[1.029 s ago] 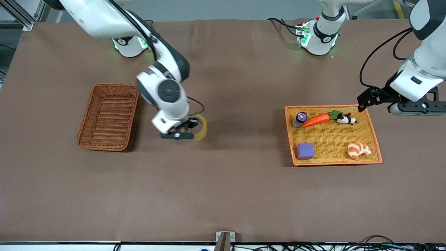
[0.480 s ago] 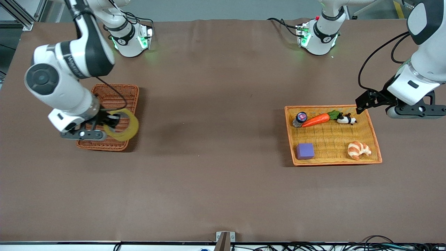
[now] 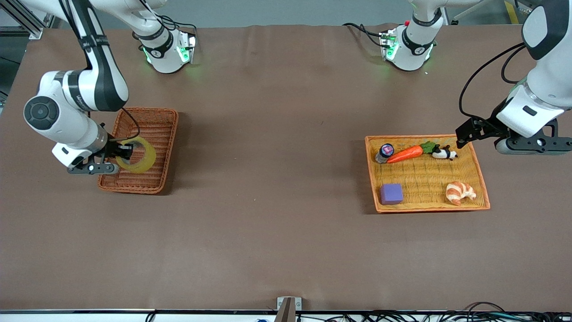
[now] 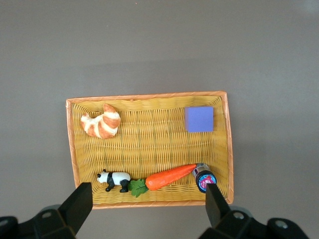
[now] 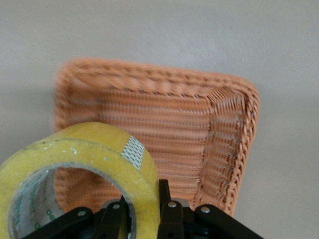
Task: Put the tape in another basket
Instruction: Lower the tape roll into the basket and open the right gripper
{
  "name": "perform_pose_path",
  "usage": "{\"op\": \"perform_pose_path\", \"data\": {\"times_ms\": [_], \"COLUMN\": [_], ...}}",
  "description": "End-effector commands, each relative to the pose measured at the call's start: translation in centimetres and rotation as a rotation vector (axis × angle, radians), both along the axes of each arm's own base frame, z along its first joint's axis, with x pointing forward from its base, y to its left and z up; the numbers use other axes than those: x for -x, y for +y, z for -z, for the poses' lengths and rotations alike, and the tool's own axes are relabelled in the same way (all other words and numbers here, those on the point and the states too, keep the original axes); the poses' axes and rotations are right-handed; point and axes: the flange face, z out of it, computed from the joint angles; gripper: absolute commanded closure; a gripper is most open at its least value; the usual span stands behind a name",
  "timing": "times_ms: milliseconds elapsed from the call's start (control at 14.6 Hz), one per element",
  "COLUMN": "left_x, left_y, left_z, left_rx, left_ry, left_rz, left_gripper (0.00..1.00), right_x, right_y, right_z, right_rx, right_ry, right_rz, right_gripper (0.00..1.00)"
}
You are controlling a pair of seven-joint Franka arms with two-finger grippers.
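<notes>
Right gripper (image 3: 117, 157): held in the air over the basket's edge at the right arm's end of the table – jaws clamped on the tape's wall, one finger inside the ring, one outside
Tape (image 3: 136, 155): a yellowish ring with a grey core, gripped and kept clear above the basket's interior; in the right wrist view the tape (image 5: 75, 172) is seen as an open ring with the basket's floor below it
Basket (image 3: 147, 179): reddish-brown wicker, rectangular, set toward the right arm's end of the table; nothing is seen lying in it
Table (image 3: 277, 179): covered in brown cloth
Tray (image 3: 481, 174): shallow orange-yellow wicker, set toward the left arm's end, well apart from the basket
Tray contents: a small bottle (image 3: 384, 153), a carrot (image 3: 405, 153) and a panda (image 3: 444, 153) lined up along the edge farther from the front camera; a purple block (image 3: 391, 194) and a croissant (image 3: 460, 192) placed nearer to it
Left gripper (image 4: 147, 199): waiting in the air over the tray's farther corner – fingers spread wide, nothing held
</notes>
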Motion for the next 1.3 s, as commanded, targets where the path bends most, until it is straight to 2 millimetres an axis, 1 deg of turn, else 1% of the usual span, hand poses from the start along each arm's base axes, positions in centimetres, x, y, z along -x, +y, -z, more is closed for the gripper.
{"op": "perform_pose_path", "data": {"times_ms": [0,137,274,480,617,686,754,823,891,960,1029,1097,1166,1234], "left_x": [-0.2,-0.3,-0.5,-0.5,-0.6,-0.7,-0.8,-0.8,-0.8,-0.8,-0.8,-0.8,-0.8,-0.8], "left_y": [0.3,0.4,0.4,0.7,0.7,0.7,0.7,0.7,0.8,0.8,0.9,0.9,0.9,0.9], "left_z": [-0.5,-0.3,-0.5,-0.5,-0.4,-0.3,-0.1,-0.1,-0.1,-0.1,-0.2,-0.1,-0.1,-0.1], "left_rx": [-0.008,-0.013,-0.01,-0.012,-0.013,-0.012,-0.012,-0.012,-0.012,-0.012,-0.012,-0.012,-0.012,-0.013], "left_ry": [-0.003,-0.002,-0.01,-0.01,-0.011,-0.014,-0.013,-0.013,-0.013,-0.013,-0.014,-0.013,-0.013,-0.013], "left_rz": [0.0,-0.001,-0.001,-0.005,-0.005,-0.005,-0.005,-0.005,-0.006,-0.006,-0.008,-0.008,-0.006,-0.003], "left_gripper": [0.0,0.0,0.0,0.0,0.0,0.0,0.0,0.0,0.0,0.0,0.0,0.0,0.0,0.0], "right_x": [3.6,5.3,6.3,6.4,6.5,6.5,6.6,6.4,6.3,5.9,5.2,4.2,3.5,2.1], "right_y": [-2.7,-3.0,-3.7,-3.9,-3.9,-3.8,-3.7,-3.6,-3.8,-3.9,-4.0,-4.1,-4.6,-5.2], "right_z": [1.8,4.4,6.3,8.3,9.0,9.3,9.8,9.8,9.6,9.1,7.8,5.5,2.8,-0.6], "right_rx": [-0.031,-0.03,-0.026,-0.018,-0.016,-0.015,-0.014,-0.013,-0.013,-0.012,-0.013,-0.016,-0.021,-0.022], "right_ry": [-0.029,-0.078,-0.099,-0.093,-0.077,-0.07,-0.059,-0.061,-0.061,-0.07,-0.079,-0.089,-0.087,-0.08], "right_rz": [-0.012,-0.015,-0.02,-0.023,-0.022,-0.023,-0.025,-0.027,-0.025,-0.02,-0.019,-0.016,0.0,0.021], "right_gripper": [0.99,0.99,0.98,0.96,0.9,0.8,0.62,0.33,0.0,0.0,0.0,0.0,0.0,0.0]}}
